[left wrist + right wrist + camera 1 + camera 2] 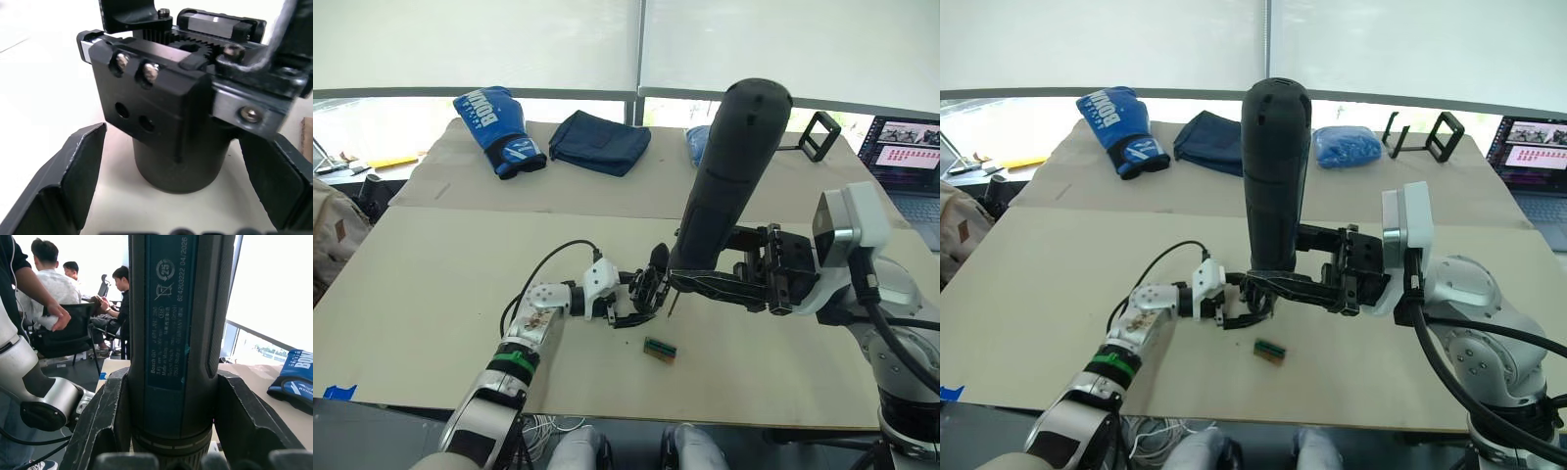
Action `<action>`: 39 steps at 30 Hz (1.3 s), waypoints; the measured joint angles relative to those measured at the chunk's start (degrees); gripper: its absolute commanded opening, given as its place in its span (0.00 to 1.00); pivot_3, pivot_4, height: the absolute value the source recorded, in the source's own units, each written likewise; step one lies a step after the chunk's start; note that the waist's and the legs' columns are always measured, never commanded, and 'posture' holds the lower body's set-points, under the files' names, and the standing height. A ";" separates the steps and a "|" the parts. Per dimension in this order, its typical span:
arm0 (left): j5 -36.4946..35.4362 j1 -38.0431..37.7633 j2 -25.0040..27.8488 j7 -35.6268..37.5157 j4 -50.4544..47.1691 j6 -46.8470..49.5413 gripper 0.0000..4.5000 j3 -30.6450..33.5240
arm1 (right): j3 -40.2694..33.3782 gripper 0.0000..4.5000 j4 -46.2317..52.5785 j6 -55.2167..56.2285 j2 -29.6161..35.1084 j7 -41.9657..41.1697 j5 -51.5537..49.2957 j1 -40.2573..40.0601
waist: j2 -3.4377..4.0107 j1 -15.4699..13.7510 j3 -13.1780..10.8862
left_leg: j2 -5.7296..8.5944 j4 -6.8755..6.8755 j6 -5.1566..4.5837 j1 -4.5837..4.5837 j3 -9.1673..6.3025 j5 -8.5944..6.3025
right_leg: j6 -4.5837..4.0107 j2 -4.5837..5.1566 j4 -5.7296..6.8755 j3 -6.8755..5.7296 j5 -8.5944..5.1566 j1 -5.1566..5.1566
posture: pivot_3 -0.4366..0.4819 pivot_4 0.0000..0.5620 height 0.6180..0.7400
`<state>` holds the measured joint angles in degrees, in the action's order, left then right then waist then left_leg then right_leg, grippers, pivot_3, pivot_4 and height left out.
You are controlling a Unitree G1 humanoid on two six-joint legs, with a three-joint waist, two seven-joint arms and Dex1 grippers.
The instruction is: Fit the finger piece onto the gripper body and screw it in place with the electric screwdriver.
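Observation:
The gripper body (166, 112), a small black mechanism on a round stubby base, stands on the table (440, 294) between my left gripper's (641, 299) two fingers (73, 171), which stand wide open on either side. A pointed black finger (658, 258) rises from it; I cannot tell the finger piece apart from the body. My right gripper (697, 279) is shut on the lower end of the electric screwdriver (729, 166), a thick black cylinder held nearly upright, leaning right. Its thin bit (672, 305) points down just right of the gripper body.
A small green-brown block (659, 349) lies in front of the gripper body. At the back lie a blue boxing glove (499, 117), a navy cloth (600, 140), a blue bag (1347, 145) and a black stand (818, 135). A laptop (906, 152) sits far right.

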<state>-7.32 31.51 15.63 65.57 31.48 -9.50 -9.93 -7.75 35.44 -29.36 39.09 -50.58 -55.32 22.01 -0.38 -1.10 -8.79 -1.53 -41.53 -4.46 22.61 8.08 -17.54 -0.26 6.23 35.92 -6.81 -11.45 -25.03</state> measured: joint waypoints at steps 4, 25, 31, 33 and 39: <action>-0.88 -4.67 1.04 -1.86 -7.05 3.08 0.99 0.38 | -0.07 0.43 0.01 0.00 0.12 -0.06 -0.01 -0.24 | 0.00 0.59 0.00 | -0.05 0.00 0.03 -0.01 0.00 0.02 | 0.00 -0.01 0.03 0.01 0.00 -0.01 | 0.48 0.27 1.00; 0.76 -7.00 -1.16 -11.87 -13.63 8.73 0.58 -2.51 | 0.08 0.43 -0.37 -0.04 -0.37 0.82 -1.18 1.70 | 0.00 0.38 0.00 | -0.04 -0.08 0.01 0.07 -0.01 0.00 | 0.03 0.00 0.02 0.00 0.02 -0.03 | 0.48 0.27 1.00; 0.71 -6.71 -0.71 -11.98 -13.15 8.47 0.52 -2.64 | 0.23 0.43 -0.53 -1.35 -0.29 1.28 -2.40 3.57 | 0.00 0.41 0.00 | -0.04 -0.09 0.01 0.06 -0.01 0.00 | 0.02 0.00 0.03 0.00 0.03 -0.03 | 0.48 0.27 1.00; 0.69 -6.67 -0.61 -11.96 -13.03 8.41 0.52 -2.65 | 0.25 0.43 -1.11 -2.37 -0.29 2.27 -3.72 5.90 | 0.01 0.41 0.00 | -0.04 -0.09 0.01 0.05 -0.01 0.01 | 0.01 0.01 0.05 0.00 0.03 -0.03 | 0.48 0.27 1.00; 0.65 -6.51 -0.59 -11.86 -12.86 8.34 0.52 -2.81 | 1.08 0.43 -3.44 -4.42 -1.10 2.80 -5.18 12.13 | 0.01 0.43 0.01 | -0.04 -0.09 0.01 0.05 -0.01 0.01 | 0.01 0.03 0.04 0.00 0.04 -0.03 | 0.48 0.27 1.00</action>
<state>-6.67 24.99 15.04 53.72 18.62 -1.16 -12.73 -6.67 32.00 -33.78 37.99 -47.78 -60.50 34.14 -0.36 -0.67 -8.79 -1.58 -41.63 -4.45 22.66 8.07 -17.53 -0.25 6.26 35.96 -6.81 -11.41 -25.07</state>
